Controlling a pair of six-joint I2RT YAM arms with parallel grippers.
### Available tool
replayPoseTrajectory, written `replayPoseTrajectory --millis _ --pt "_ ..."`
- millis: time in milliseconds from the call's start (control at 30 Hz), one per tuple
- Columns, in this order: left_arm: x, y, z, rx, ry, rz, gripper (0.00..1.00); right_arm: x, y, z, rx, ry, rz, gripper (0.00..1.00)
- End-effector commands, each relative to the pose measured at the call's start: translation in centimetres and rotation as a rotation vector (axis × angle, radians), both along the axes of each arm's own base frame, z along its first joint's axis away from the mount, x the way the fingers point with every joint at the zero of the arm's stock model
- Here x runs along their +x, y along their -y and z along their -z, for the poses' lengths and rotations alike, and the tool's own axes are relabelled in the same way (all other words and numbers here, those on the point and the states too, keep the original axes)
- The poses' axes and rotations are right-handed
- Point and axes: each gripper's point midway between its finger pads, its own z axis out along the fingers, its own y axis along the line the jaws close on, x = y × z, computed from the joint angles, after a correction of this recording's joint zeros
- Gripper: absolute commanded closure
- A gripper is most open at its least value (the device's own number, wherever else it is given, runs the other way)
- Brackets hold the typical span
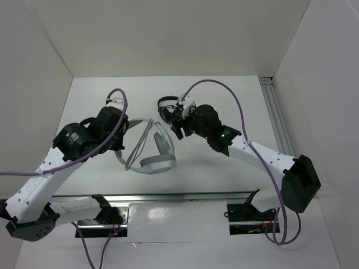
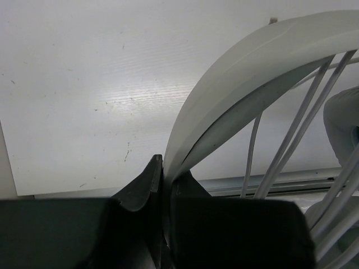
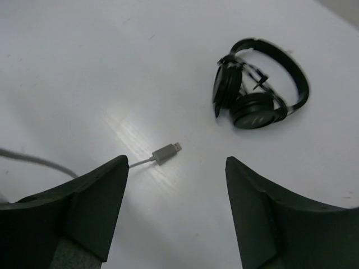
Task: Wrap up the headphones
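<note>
The white and light-grey headphones (image 1: 152,150) hang over the middle of the table, with their thin grey cable looped several times across the headband opening. My left gripper (image 1: 120,141) is shut on the wide headband (image 2: 241,73); cable strands (image 2: 291,140) and an earcup (image 2: 343,129) show to its right in the left wrist view. My right gripper (image 1: 174,126) is open and empty, just right of the headphones. In the right wrist view, the cable's grey USB plug (image 3: 166,152) lies loose on the table between and just beyond its fingertips (image 3: 176,162).
Smaller black headphones (image 3: 258,89) lie on the table beyond the right gripper, partly hidden by it in the top view (image 1: 164,103). A metal rail (image 1: 168,197) runs along the near edge. White walls enclose the table on the left, back and right.
</note>
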Motion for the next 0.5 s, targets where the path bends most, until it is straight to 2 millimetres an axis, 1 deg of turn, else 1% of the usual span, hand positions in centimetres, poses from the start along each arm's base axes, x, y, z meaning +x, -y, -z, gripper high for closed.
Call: replayPoseTrajectory --millis 0,33,67,100,133,167,200,267,300,333,367,400,433,467 --pt "0.9 0.8 -3.3 -0.08 0.079 -0.03 1.0 -2.7 -1.0 -1.7 0.193 -0.041 -0.294 0.23" --pt "1.1 0.9 -4.4 -0.098 0.098 -0.03 1.0 -3.9 -1.2 -0.7 0.218 -0.082 -0.37 0.19" --pt "1.0 0.8 -4.7 -0.096 0.096 -0.03 1.0 -4.2 -1.1 -0.3 0.224 -0.091 -0.399 0.17" --pt "1.4 1.2 -5.6 -0.117 0.111 -0.037 1.0 -4.4 -1.1 0.0 0.236 -0.105 -0.41 0.13" --pt "1.2 1.2 -5.9 -0.124 0.107 -0.03 1.0 -4.5 -1.2 -0.1 0.245 -0.093 -0.427 0.12" --pt "1.4 1.5 -6.1 -0.125 0.108 -0.03 1.0 -5.0 -1.5 0.6 0.251 -0.119 -0.454 0.12" --pt "1.3 1.5 -6.7 -0.141 0.114 -0.023 1.0 -5.2 -1.8 1.6 0.25 -0.151 -0.47 0.11" --pt "1.7 1.9 -7.0 -0.151 0.116 -0.03 1.0 -6.0 -2.5 1.9 0.265 -0.172 -0.534 0.11" --pt "1.4 2.0 -7.4 -0.164 0.116 -0.022 1.0 -6.2 -2.8 3.0 0.269 -0.207 -0.551 0.11" --pt "1.4 2.0 -7.4 -0.171 0.116 -0.028 1.0 -6.1 -3.2 2.8 0.285 -0.194 -0.57 0.1" --pt "1.4 2.2 -7.8 -0.186 0.121 -0.021 1.0 -6.4 -3.6 3.2 0.289 -0.203 -0.578 0.1" --pt "1.5 2.4 -8.0 -0.188 0.123 -0.021 1.0 -6.4 -4.3 3.2 0.301 -0.191 -0.592 0.1" --pt "1.5 2.4 -8.0 -0.197 0.122 -0.029 1.0 -6.2 -4.2 4.0 0.293 -0.204 -0.571 0.1" --pt "1.4 2.6 -8.4 -0.212 0.127 -0.021 1.0 -6.2 -4.5 3.4 0.315 -0.177 -0.575 0.1"
